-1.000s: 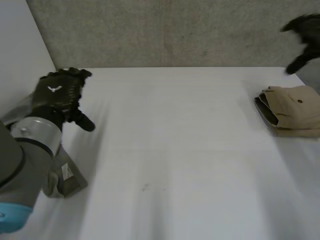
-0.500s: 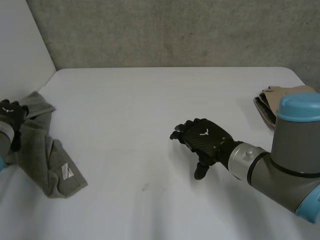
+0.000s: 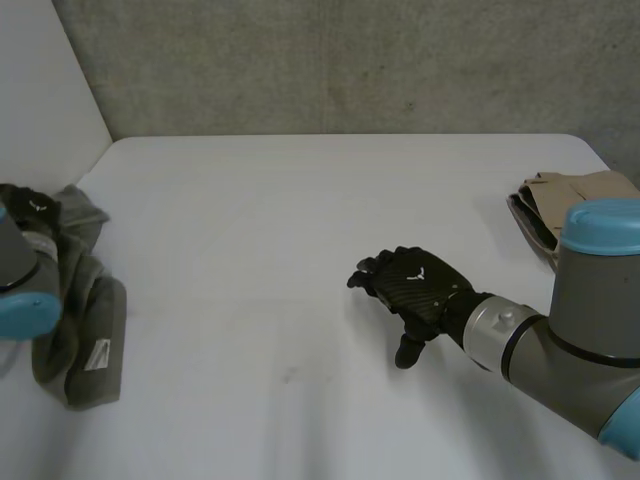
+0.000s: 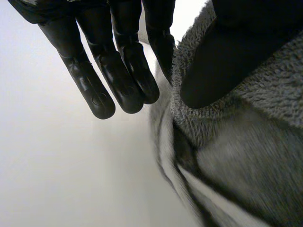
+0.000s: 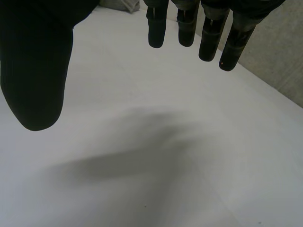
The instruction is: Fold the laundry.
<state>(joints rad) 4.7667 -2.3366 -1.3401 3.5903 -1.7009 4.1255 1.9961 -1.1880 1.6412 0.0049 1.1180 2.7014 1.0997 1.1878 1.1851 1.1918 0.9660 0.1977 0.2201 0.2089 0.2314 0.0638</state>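
Observation:
A grey towel (image 3: pixel 85 320) with a white label lies bunched at the left edge of the white table (image 3: pixel 300 200). My left hand (image 3: pixel 35 208) is at the towel's far end. In the left wrist view its thumb (image 4: pixel 222 56) presses the fluffy grey towel (image 4: pixel 246 156) against the fingers (image 4: pixel 118 71), pinching an edge of it. My right hand (image 3: pixel 415 288) hovers over the middle of the table, away from any cloth. Its thumb (image 5: pixel 33 71) and straight fingers (image 5: pixel 189 23) are spread above bare table and hold nothing.
A folded beige garment (image 3: pixel 575 195) lies at the table's right edge, beyond my right arm (image 3: pixel 590 320). A white wall (image 3: pixel 40 80) stands by the left edge and a grey wall (image 3: pixel 350 60) runs behind the table.
My left hand has gone to the towel and closed on its edge, and the towel has bunched up narrower. My right arm has swung in from the far right to the middle.

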